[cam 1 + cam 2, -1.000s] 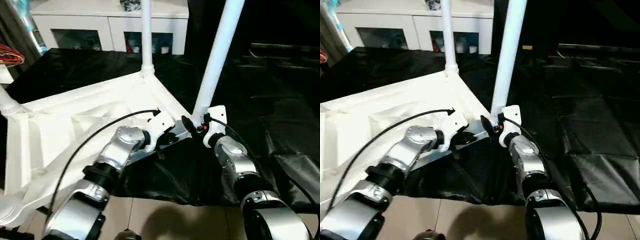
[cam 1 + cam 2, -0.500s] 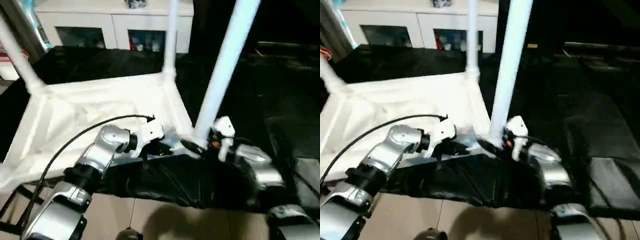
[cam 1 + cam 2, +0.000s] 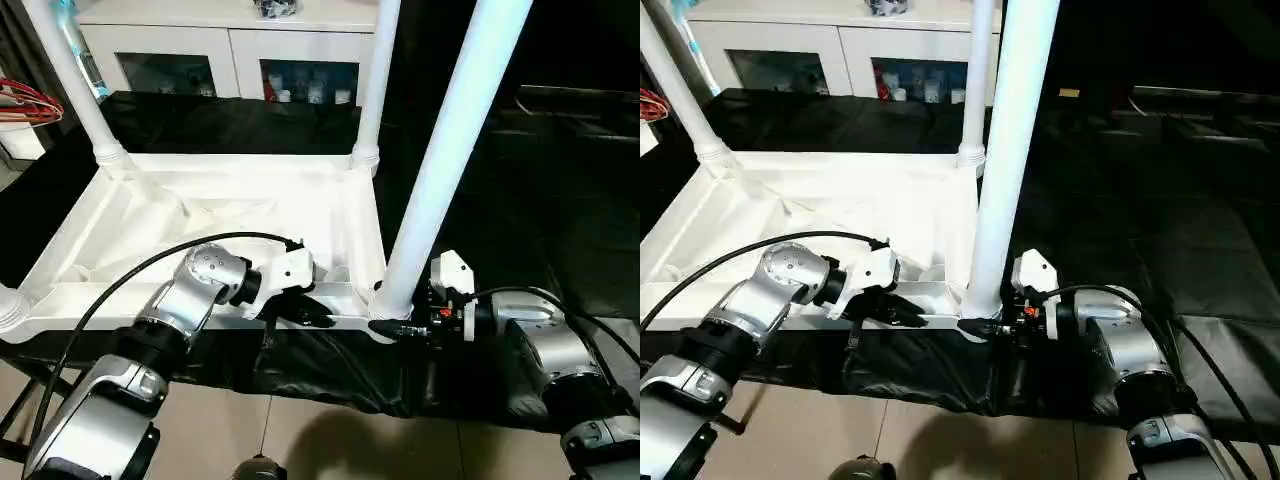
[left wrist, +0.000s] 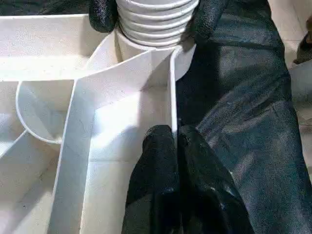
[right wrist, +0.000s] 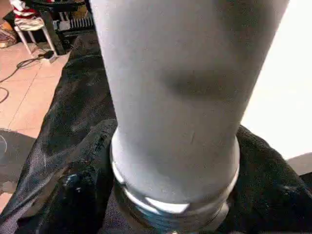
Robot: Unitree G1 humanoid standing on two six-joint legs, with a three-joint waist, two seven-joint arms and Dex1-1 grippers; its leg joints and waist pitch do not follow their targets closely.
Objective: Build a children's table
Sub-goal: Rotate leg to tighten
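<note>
One upturned tabletop [image 3: 200,215], four legs socketed, left hand [image 4: 176,146] pinching its rim, right hand [image 3: 400,325] clasping near leg [image 3: 440,170]

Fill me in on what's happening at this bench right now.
A robot is assembling a white children's table. The tabletop lies upside down on a black-covered bench. The left gripper pinches the tabletop's near rim. The right gripper clasps the base of the near leg, which stands in the near corner socket. Two more legs stand in the far corners, in front of a white cabinet.

White tabletop [image 3: 240,215] and legs [image 3: 455,150]; black cloth [image 3: 560,190]; white cabinet [image 3: 220,50]
</note>
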